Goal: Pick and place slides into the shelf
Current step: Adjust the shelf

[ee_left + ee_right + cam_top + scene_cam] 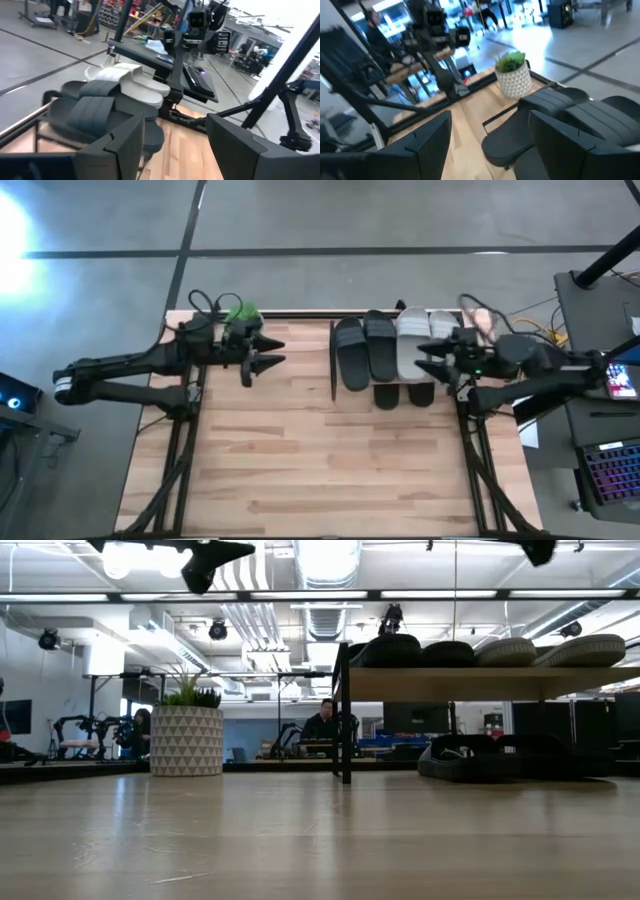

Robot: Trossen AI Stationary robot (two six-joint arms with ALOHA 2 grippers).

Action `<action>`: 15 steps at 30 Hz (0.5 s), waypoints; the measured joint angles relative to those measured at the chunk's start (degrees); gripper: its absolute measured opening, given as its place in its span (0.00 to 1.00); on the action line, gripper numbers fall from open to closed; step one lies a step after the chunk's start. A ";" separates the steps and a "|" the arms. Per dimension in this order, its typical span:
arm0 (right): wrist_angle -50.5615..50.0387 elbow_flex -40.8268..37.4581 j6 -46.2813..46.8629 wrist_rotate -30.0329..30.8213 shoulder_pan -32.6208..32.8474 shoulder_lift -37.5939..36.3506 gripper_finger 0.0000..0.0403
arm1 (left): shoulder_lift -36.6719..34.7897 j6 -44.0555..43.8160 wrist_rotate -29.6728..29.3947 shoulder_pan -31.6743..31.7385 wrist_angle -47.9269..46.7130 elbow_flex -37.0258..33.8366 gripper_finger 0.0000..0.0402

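Note:
The shelf (450,683) stands on the table's far right part. On its board top lie two black slides (365,350) and two grey slides (425,338), side by side. Two more black slides (470,758) rest on the table under the board, their ends sticking out (403,394) toward the near edge. My left gripper (270,353) hovers open over the table's far left, left of the shelf. My right gripper (424,360) hovers open above the shelf's right side, over the grey slides. Both wrist views show the fingers apart with nothing between them.
A white patterned pot with a green plant (186,737) stands at the table's far edge near my left gripper. The bare wooden tabletop (320,470) stretches across the near half. A desk with a laptop (612,470) sits off the table's right side. A person (322,724) sits far behind.

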 joint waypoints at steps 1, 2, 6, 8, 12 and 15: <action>0.34 -1.38 0.09 0.02 -0.01 -2.20 0.64 | -1.10 -0.01 -0.48 0.00 -0.05 -0.88 0.49; 0.52 -2.70 0.32 -0.05 0.01 -4.28 0.64 | -2.19 -0.12 -0.60 0.01 -0.07 -1.79 0.49; 0.32 -8.73 2.94 -0.06 0.01 -11.43 0.64 | -6.13 -3.31 -2.04 0.04 0.48 -6.27 0.49; 0.34 -11.62 3.87 -0.05 0.01 -14.38 0.64 | -8.02 -4.48 -4.69 0.04 1.21 -8.90 0.49; 2.74 -16.57 5.71 -0.03 0.01 -19.72 0.64 | -11.49 -8.06 -6.68 0.07 7.78 -14.97 0.49; 5.06 -19.44 5.79 -0.11 0.01 -23.10 0.64 | -13.18 -11.45 -6.67 0.04 12.36 -18.90 0.49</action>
